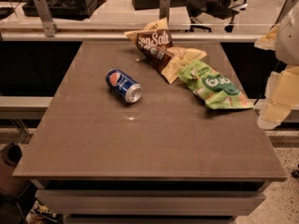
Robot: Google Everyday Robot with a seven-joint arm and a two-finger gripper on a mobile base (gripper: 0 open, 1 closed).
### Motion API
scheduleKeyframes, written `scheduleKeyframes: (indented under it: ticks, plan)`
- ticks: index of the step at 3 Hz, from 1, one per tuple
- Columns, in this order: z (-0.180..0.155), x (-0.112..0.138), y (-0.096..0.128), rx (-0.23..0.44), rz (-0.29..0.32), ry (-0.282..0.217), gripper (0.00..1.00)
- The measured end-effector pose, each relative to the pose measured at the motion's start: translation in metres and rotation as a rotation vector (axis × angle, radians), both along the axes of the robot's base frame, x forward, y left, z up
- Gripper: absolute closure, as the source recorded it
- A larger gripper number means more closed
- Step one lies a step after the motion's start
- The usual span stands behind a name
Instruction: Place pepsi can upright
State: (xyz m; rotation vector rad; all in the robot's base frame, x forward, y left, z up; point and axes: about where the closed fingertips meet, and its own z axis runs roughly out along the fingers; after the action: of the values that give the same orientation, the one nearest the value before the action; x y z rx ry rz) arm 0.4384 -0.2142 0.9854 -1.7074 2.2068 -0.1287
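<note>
Camera view: can far from jaws

table: brown, matte | floor: speckled | behind: metal rail, office chair | light: warm

A blue aluminium pepsi can is marked with a red-white-blue round logo and a silver end. Farther right, a brown-and-cream chip bag and a green-and-white chip bag are seen. The pale cream gripper is seen at the right edge.
</note>
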Motion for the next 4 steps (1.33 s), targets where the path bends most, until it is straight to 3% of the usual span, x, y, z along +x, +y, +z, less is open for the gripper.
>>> scheduleKeyframes:
  ticks: [1,3,4]
  plan:
    - [0.000,0.000,0.000,0.000,0.000,0.000,0.00]
    - [0.003,0.013,0.023,0.088,-0.053,-0.039,0.00]
    - [0.004,0.013,0.023,0.089,-0.057,-0.040,0.00]
